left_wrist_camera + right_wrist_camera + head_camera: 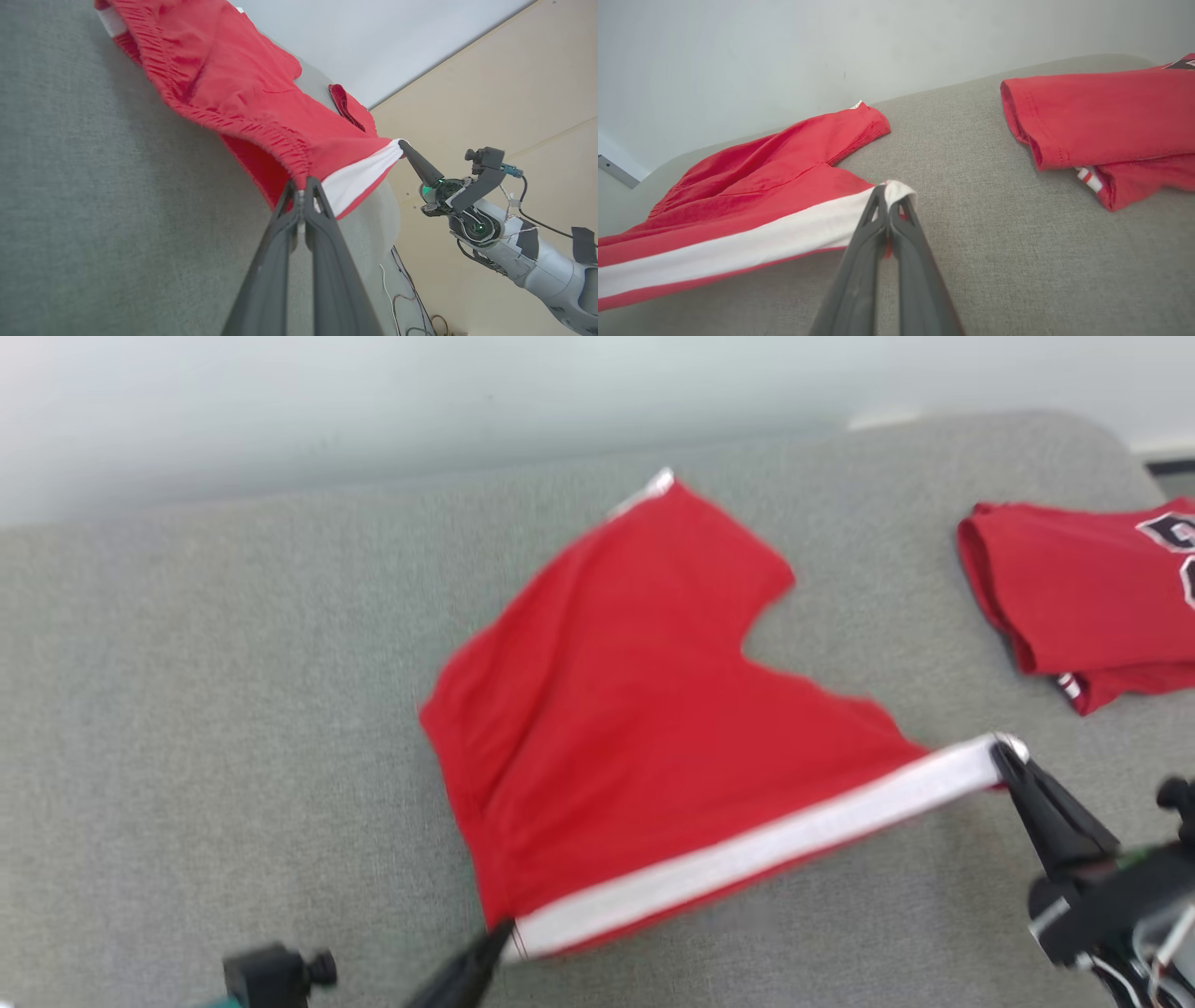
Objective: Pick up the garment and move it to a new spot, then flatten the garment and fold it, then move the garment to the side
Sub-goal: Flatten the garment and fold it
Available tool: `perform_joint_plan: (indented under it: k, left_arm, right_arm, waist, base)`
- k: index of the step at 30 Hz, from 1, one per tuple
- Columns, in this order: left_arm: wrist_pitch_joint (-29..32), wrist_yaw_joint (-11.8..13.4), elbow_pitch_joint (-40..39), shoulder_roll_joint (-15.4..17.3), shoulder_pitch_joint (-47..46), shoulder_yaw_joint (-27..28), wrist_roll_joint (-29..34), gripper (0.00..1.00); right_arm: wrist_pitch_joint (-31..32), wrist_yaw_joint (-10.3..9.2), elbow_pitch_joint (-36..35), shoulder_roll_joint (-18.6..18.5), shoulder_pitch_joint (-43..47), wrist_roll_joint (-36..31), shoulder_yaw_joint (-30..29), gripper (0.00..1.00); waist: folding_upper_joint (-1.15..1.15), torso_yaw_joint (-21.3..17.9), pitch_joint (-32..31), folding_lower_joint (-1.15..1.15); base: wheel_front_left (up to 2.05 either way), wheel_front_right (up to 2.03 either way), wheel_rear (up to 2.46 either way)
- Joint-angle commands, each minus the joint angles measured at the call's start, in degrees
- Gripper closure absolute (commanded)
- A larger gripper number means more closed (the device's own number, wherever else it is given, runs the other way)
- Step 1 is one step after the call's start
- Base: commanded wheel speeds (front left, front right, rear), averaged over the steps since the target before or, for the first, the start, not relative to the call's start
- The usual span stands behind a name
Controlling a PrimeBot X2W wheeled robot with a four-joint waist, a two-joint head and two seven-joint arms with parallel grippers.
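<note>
Head view: left fingers (467,973), right fingers (1044,801) pinch shorts (635,709); folded shirt (1083,588) nearby.

The red shorts (644,709) lay spread at the middle of the head view — waistband toward 9 o'clock, one leg reaching toward 12. Their white side stripe (747,851) ran taut from 7 o'clock to 3, its edge lifted.

The shorts (635,691) are red with a white stripe (766,845), surface (187,709) grey, shirt (1074,588) red with seemingly black lettering (1172,534).
</note>
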Motion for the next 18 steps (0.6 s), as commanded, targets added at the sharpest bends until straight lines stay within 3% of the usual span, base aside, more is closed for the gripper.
perform_joint_plan:
  k: [1, 8, 18]
  left_arm:
    - [-0.3, 0.4, -0.7, 0.3, 1.9, 0.0, -0.6, 1.0]
    - [-0.2, -0.6, -1.1, -3.0, 3.1, 1.5, -6.5, 1.0]
    - [0.6, -3.6, 9.7, -13.3, -6.7, 6.6, -13.1, 1.0]
  right_arm:
    - [-0.2, -0.06, -0.5, -1.3, 1.4, 0.0, -0.6, 1.0]
    - [2.1, -0.06, -0.6, -3.9, 1.4, 2.2, -0.4, 1.0]
    - [9.2, -0.06, 9.2, 1.9, -15.2, 3.2, 2.3, 1.0]
  waist:
    - [0.01, -0.3, -2.4, 0.01]
    - [0.01, 0.7, -2.6, 0.01]
    - [0.01, 5.6, 2.3, 0.01]
  base:
    - [0.0, 0.0, 0.0]
    - [0.0, 0.0, 0.0]
    - [0.0, 0.0, 0.0]
